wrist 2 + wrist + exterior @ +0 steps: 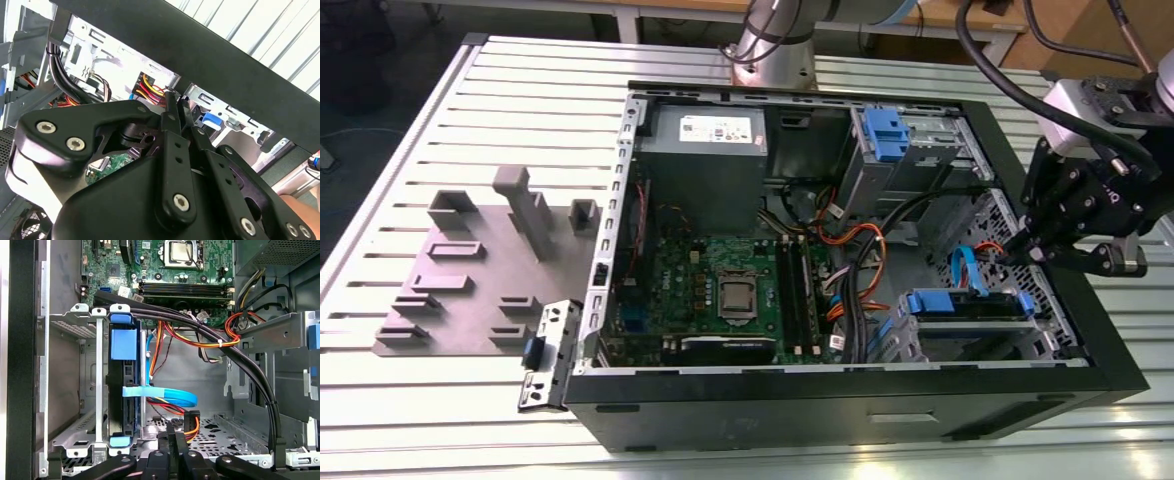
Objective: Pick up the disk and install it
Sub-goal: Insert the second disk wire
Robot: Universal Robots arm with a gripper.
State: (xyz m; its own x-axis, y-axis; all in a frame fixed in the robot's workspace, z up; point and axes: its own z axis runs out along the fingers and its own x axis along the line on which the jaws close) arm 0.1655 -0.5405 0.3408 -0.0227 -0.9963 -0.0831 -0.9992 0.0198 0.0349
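The disk (967, 304) sits edge-up in the lower drive cage at the front corner of the open computer case (854, 400), on the exterior view's right. Its blue carrier rails show along the top. In the first wrist view the disk (124, 390) stands inside the metal cage (65, 390) with blue tabs at both ends. A blue flat cable (165, 396) reaches its side. My gripper (1011, 252) hangs over the case wall just beside that cage. Its fingers (175, 432) are nearly shut, most likely with a cable between them, and they point into the case (172, 97).
A blue bracket (887, 135) is fixed to the upper drive bay. Black and orange cable bundles (220, 335) cross the case between motherboard (720, 280) and bays. A grey fixture plate (480, 270) lies on the slatted table, on the exterior view's left.
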